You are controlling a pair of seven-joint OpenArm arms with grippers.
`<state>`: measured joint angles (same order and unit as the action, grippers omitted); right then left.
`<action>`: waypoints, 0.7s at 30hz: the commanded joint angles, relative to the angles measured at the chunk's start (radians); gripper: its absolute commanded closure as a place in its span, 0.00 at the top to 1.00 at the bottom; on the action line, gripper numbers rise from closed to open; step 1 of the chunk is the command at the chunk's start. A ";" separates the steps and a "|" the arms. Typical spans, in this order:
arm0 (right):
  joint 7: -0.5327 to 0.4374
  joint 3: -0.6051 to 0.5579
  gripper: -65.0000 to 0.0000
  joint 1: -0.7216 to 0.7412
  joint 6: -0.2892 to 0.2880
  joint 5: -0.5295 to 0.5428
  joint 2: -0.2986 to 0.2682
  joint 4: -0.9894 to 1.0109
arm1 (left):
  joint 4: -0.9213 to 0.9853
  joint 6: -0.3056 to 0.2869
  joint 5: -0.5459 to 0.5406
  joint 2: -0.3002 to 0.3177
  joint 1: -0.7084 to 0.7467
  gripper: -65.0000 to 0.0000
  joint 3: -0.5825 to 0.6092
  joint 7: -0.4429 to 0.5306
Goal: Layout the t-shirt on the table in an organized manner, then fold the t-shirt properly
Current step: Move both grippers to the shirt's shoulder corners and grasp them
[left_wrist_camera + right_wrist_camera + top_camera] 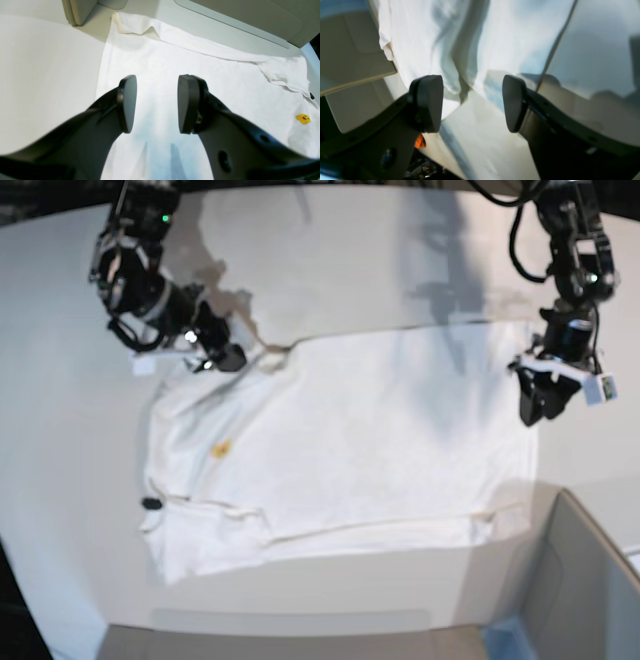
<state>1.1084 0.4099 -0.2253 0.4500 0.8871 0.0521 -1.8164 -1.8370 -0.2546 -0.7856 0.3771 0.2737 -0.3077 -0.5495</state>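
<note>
The t-shirt (340,450) lies spread on the table (60,480) — layout looks nearly done. Left gripper (538,402) at three o'clock and right gripper (222,352) at ten o'clock hover with fingers part open, empty — next, probably grasp an edge to fold.

Looks like a robotics lab or test bench rather than a home. Two black robot arms with cabling and a lit green indicator, mounted at the far corners of a plain white table (330,240). Bare, evenly lit surface holding only a white t-shirt (340,440) spread flat. Grey box (590,580) at one near corner. Dark surroundings past the table edge; no household furnishings in view.
</note>
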 commanded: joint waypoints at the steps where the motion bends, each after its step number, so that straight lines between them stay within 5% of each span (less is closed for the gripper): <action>1: 0.003 0.001 0.56 0.008 0.028 0.034 -0.007 -0.016 | -0.019 -0.007 -0.008 0.015 -0.009 0.39 -0.009 0.024; 13: 0.014 -0.004 0.56 -0.013 0.036 -0.250 -0.044 -0.110 | -0.016 -0.007 -0.008 0.013 -0.011 0.39 -0.009 0.024; 21: 0.011 -0.124 0.56 0.047 0.036 -0.348 -0.045 0.054 | -0.016 -0.007 -0.010 0.010 -0.043 0.39 -0.005 0.024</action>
<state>1.0996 0.2859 -0.1715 0.4706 0.5701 0.0109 -1.7721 -1.8370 -0.2584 -0.7864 0.3744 0.2325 -0.3077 -0.5484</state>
